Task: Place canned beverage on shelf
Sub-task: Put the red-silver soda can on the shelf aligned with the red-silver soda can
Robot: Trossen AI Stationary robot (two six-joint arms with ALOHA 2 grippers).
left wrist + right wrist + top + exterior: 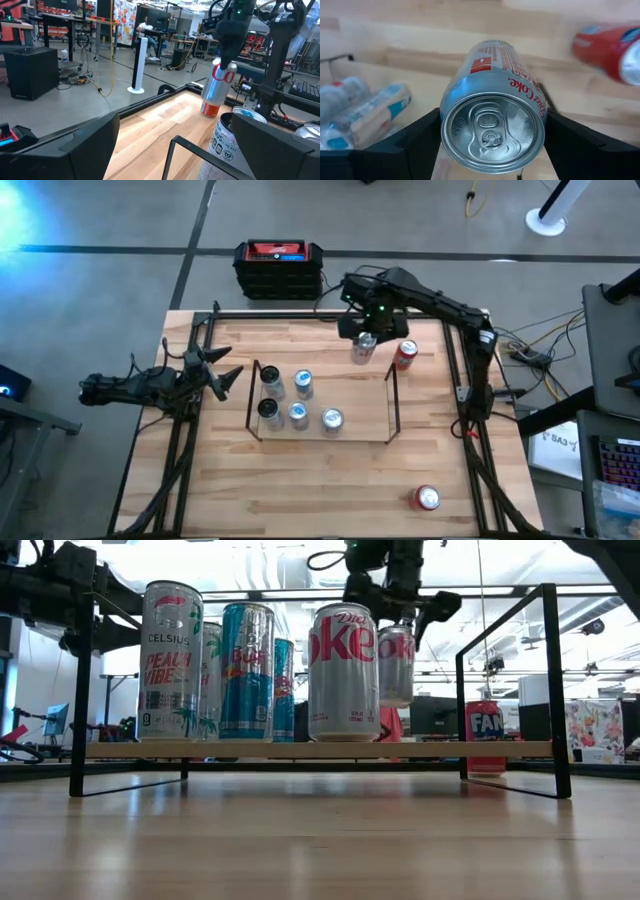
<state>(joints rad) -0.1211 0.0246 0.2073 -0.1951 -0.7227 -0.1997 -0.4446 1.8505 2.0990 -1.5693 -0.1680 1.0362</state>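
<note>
The shelf (pixel 360 420), with black end frames and a wood-coloured deck (pixel 300 750), stands mid-table and carries several upright cans (pixel 300 400), among them a Celsius can (pixel 170 660) and a Diet Coke can (pixel 343 670). My right gripper (pixel 365 335) is over the shelf's far right corner, shut on a silver Diet Coke can (pixel 396 665), which also shows in the left wrist view (pixel 217 87). My left gripper (pixel 225 375) waits open and empty beside the shelf's left end. My right gripper pinches the silver Diet Coke can by its side wall near the top rim (pixel 455 100), one finger (pixel 415 140) on each side. The fingers come from above, pointing down. The can hangs below them, slightly tilted, its bottom (pixel 396 700) clear of the deck and the table.
A red Fanta can (pixel 405 354) stands on the table just beyond the shelf's far right corner. Another red can (pixel 427 498) is near the front right edge. A black and red box (pixel 279 268) sits behind the table's far edge. A black tubular frame (pixel 470 380) surrounds the tabletop.
</note>
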